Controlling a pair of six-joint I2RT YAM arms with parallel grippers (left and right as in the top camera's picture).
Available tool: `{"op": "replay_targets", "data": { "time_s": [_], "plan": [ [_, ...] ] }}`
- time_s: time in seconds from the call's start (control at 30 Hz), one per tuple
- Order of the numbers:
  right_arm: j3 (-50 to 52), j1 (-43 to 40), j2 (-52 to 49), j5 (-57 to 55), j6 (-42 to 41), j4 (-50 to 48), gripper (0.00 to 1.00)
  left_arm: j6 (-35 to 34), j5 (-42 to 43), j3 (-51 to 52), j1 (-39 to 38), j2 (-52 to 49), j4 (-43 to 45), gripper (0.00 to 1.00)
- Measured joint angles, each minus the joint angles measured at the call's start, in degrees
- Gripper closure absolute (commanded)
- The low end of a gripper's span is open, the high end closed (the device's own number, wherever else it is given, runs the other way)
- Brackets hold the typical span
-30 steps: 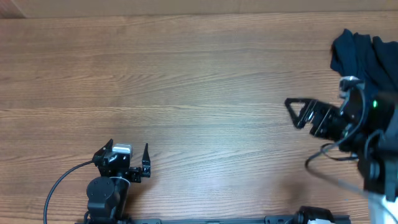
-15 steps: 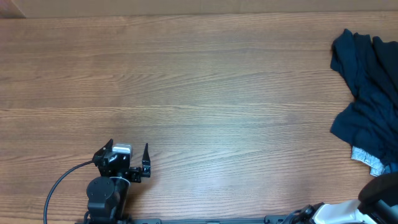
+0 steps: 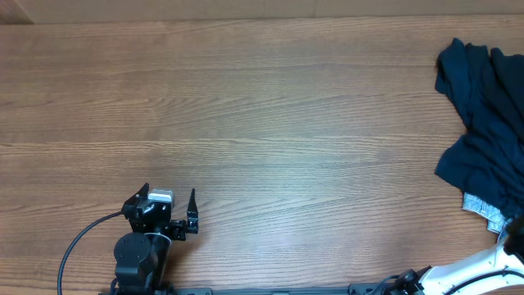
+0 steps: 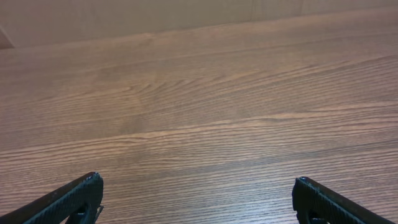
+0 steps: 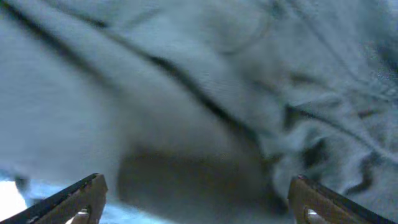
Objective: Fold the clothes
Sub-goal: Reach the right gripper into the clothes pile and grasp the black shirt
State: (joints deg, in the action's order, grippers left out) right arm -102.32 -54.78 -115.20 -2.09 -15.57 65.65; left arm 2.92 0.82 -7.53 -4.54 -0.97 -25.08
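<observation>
The clothes (image 3: 485, 106) lie in a rumpled dark navy heap at the table's right edge, with a pale blue denim piece (image 3: 483, 210) showing at the heap's lower side. In the right wrist view, creased blue-grey fabric (image 5: 205, 81) fills the picture, blurred and very close. My right gripper (image 5: 196, 186) hangs open just over it, with nothing between its fingers (image 5: 84, 194). My left gripper (image 3: 169, 192) rests at the front left, far from the clothes. It is open over bare wood (image 4: 199, 124), fingertips (image 4: 84, 190) wide apart.
Wood-grain table (image 3: 262, 115) spans the overhead view. The left arm's base and black cable (image 3: 82, 242) sit at the front edge. A white part of the right arm (image 3: 475, 269) reaches in at the bottom right corner.
The right arm has swung off the table's right middle to the bottom right corner, uncovering the heap's lower part. The left arm has not moved.
</observation>
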Motion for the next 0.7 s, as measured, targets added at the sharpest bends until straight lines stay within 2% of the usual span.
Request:
{"op": "replay_targets", "data": {
  "time_s": [0.07,0.1,0.2,0.23,0.27,0.33,0.5,0.63,0.7],
  "plan": [
    [0.0,-2.51,-1.49,0.76,0.87,0.15,0.1,0.0,0.0,0.0,0.0,0.0,0.0,0.0],
    [0.0,-3.34,-1.6,1.66,1.27,0.35,0.16,0.0,0.0,0.0,0.0,0.0,0.0,0.0],
    [0.0,-3.43,-1.6,3.02,2.01,0.46,0.55,0.0,0.0,0.0,0.0,0.0,0.0,0.0],
    [0.0,-3.06,-1.6,3.41,1.95,0.39,0.73,0.0,0.0,0.0,0.0,0.0,0.0,0.0],
    [0.02,-2.58,-1.6,3.85,1.95,0.5,0.82,0.0,0.0,0.0,0.0,0.0,0.0,0.0],
    [0.02,-1.92,-1.6,4.87,2.21,0.83,0.95,0.0,0.0,0.0,0.0,0.0,0.0,0.0],
    [-2.64,-1.68,-1.36,10.78,2.1,3.67,0.96,-0.02,0.0,0.0,0.0,0.0,0.0,0.0],
    [-14.78,-0.59,3.19,19.45,2.08,8.11,0.96,0.0,0.0,0.0,0.0,0.0,0.0,0.0],
    [-23.43,2.6,8.61,24.76,2.08,9.49,0.96,0.0,0.0,0.0,0.0,0.0,0.0,0.0]
  ]
}}
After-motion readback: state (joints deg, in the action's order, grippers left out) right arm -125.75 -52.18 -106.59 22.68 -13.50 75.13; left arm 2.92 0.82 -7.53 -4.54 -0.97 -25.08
